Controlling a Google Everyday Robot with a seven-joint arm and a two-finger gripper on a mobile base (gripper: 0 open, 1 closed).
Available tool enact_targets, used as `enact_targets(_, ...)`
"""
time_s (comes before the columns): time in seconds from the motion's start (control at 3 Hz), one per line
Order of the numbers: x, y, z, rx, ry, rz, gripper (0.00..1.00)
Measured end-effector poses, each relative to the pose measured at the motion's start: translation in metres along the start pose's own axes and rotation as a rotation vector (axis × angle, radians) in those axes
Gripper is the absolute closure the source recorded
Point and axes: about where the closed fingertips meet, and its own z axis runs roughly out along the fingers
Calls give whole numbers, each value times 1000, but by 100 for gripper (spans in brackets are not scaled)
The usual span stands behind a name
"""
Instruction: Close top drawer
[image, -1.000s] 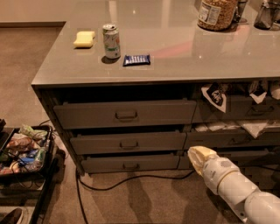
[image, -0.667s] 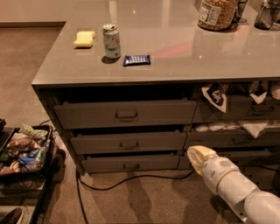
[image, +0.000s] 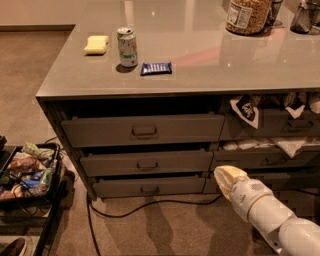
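Note:
The top drawer (image: 142, 130) is the wide dark-grey one under the counter's left part. It has a small metal bail handle (image: 144, 131) at its middle. It stands out a little from the cabinet, with a dark gap above its front. My gripper (image: 226, 176) is the pale tip of the white arm at the lower right. It is low, in front of the right-hand drawers. It is to the right of and below the top drawer's front and apart from it.
Two shallower grey drawers (image: 146, 164) sit below the top one, also a little out. Narrower drawers with white cloths (image: 245, 110) are at the right. The counter holds a yellow sponge (image: 96, 44), a can (image: 128, 46), a blue packet (image: 156, 68) and a jar (image: 246, 15). A cable (image: 150, 204) lies on the carpet. A cluttered tray (image: 27, 170) is at the left.

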Motion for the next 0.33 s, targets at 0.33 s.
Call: enact_targets(0.33,0,0,0,0,0,0,12)
